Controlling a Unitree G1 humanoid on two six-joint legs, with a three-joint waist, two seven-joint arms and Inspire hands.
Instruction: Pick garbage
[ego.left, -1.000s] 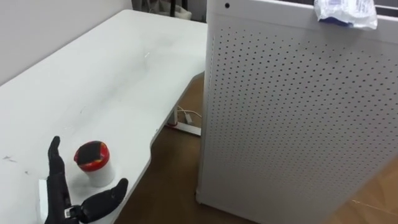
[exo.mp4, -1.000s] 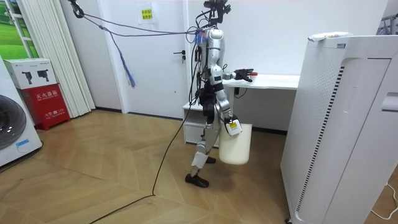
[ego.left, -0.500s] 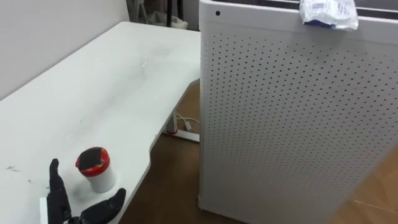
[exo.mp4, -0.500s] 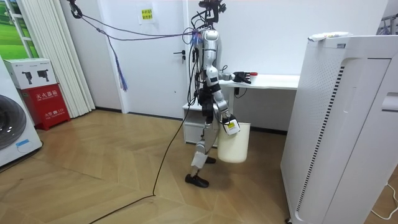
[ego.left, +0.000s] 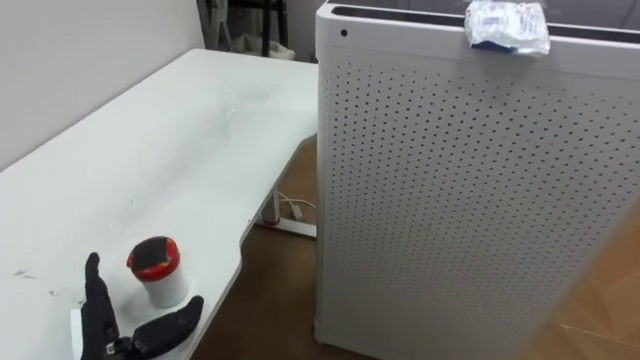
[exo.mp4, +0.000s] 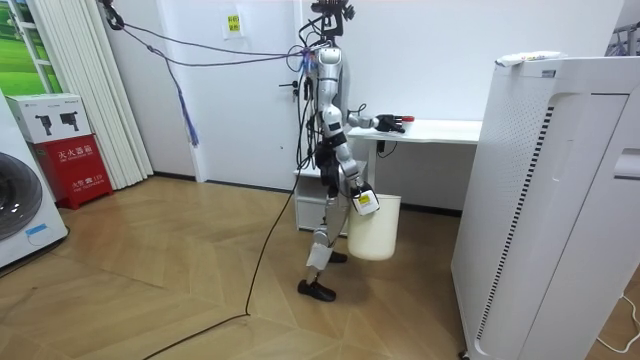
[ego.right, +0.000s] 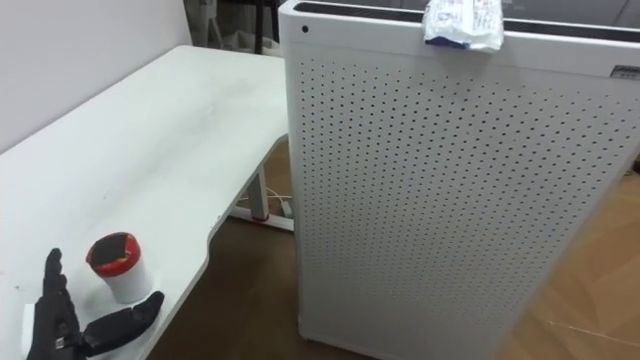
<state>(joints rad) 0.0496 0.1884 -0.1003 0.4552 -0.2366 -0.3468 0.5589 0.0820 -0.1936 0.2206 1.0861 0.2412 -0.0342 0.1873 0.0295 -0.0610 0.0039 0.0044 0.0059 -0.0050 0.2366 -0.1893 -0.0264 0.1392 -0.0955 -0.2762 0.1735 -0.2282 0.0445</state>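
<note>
Cup (ego.left: 158, 270), one, white with a red-and-black lid, stands upright near the edge of the white table (ego.left: 150, 140) in my left eye view; I can read no lettering on it. My left hand (ego.left: 97, 318) is beside it, fingers straight and pointing up the table, thumb spread wide below the cup, holding nothing and, as far as I can see, not touching it. One crumpled wrapper (ego.left: 507, 26), white with blue print too small to read, lies on top of the tall perforated white cabinet (ego.left: 450, 200). In the room view I stand at the table's end, left arm stretched level over the top, right hand (exo.mp4: 362, 200) low at a white bin (exo.mp4: 380, 235); I cannot tell its grip. The right eye view gives the same count: one cup, one wrapper.
</note>
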